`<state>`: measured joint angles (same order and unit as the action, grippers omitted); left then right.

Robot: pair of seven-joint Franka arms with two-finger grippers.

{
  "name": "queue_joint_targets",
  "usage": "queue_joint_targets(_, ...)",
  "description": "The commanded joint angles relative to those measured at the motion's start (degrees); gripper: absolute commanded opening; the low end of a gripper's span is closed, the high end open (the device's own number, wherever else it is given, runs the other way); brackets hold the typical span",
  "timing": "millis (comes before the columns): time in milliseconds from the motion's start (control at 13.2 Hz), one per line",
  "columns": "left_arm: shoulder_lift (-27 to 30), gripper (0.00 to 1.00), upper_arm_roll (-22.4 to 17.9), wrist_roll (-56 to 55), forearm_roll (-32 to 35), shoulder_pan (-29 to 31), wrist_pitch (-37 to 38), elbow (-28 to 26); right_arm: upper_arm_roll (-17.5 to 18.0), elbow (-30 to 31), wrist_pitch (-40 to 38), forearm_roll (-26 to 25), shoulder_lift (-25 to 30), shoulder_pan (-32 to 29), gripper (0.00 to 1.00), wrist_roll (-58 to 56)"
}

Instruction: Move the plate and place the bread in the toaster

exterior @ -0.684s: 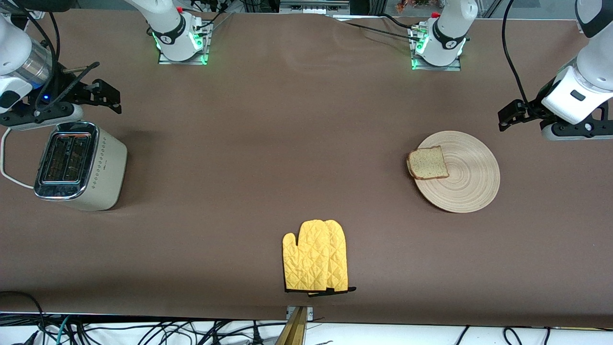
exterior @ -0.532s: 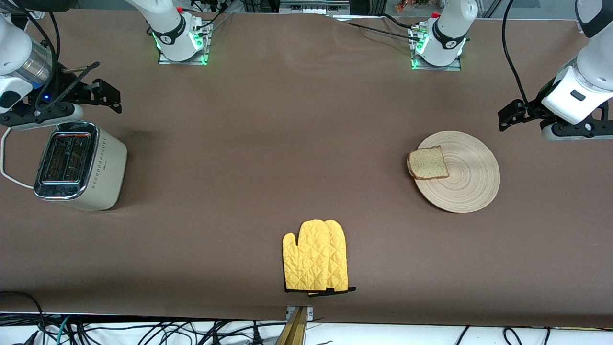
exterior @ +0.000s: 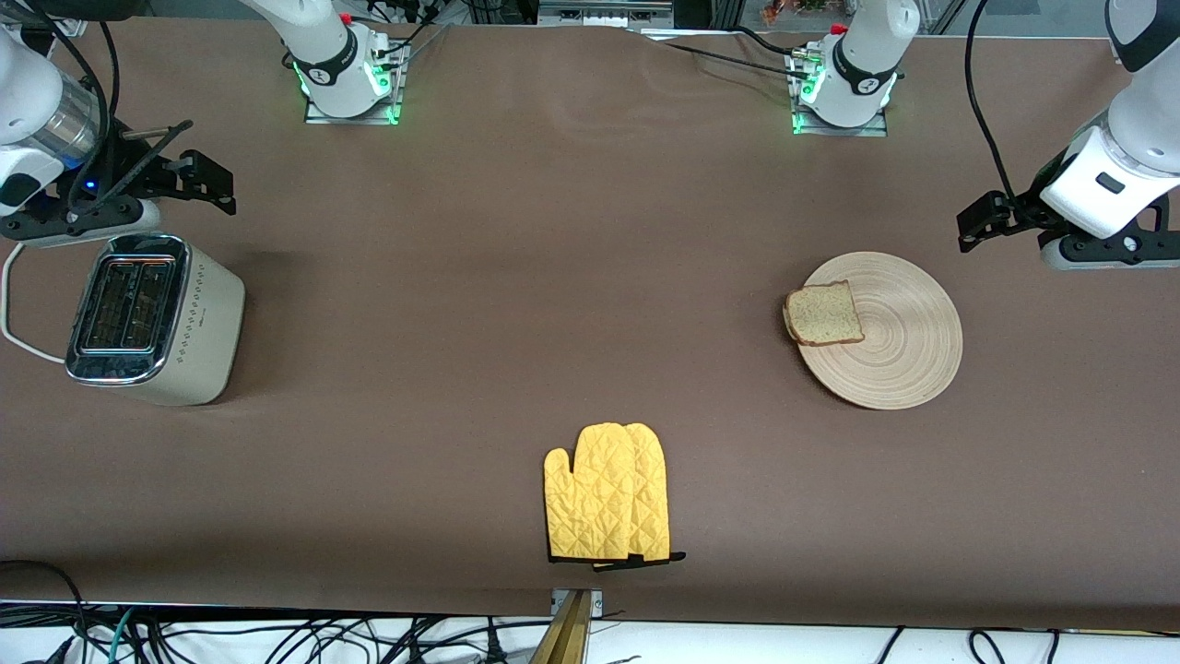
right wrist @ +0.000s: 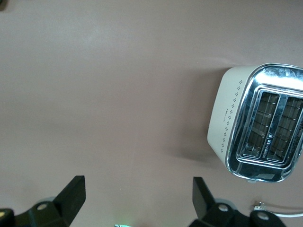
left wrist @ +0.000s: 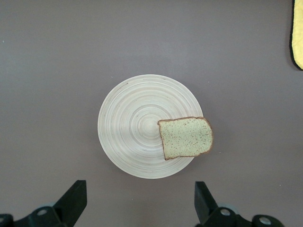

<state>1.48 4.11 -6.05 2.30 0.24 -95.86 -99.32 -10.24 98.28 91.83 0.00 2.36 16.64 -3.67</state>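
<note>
The pale wooden plate point(exterior: 899, 355) lies toward the left arm's end of the table. The brown speckled bread point(exterior: 823, 314) lies on it and overhangs the rim on the side toward the right arm's end. In the left wrist view the plate point(left wrist: 132, 127) and bread point(left wrist: 185, 137) show whole. My left gripper point(exterior: 975, 224) is open and empty over bare table just off the plate's rim point(left wrist: 139, 198). The cream toaster point(exterior: 152, 318) stands at the right arm's end, slots empty point(right wrist: 260, 149). My right gripper point(exterior: 210, 184) is open and empty over bare table beside the toaster point(right wrist: 138, 196).
A yellow quilted oven mitt point(exterior: 607, 493) lies near the table's front edge, midway along; its corner shows in the left wrist view point(left wrist: 298, 38). The toaster's white cord point(exterior: 14, 323) loops over the table back under the right arm. The brown table point(exterior: 516, 277) stretches between toaster and plate.
</note>
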Motion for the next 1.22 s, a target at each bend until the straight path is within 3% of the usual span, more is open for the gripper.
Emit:
queue_joint_targets(0, -0.6, 1.00, -0.2, 0.1, -1.2, -0.2, 0.9, 1.4, 0.2, -0.3, -0.3, 0.3, 0.5, -0.3, 1.00, 0.2)
queue_joint_targets(911, -3.9, 1.00, -0.6, 0.8, -1.2, 1.4, 2.0, 2.1, -0.1, -0.7, 1.0, -1.2, 0.7, 0.9, 1.00, 0.2)
queue_joint_targets(1139, -8.3, 1.00, -0.7, 0.9, -1.2, 4.0, 2.0, 6.9, -1.1, -0.7, 2.3, -1.1, 1.2, 0.8, 1.00, 0.2)
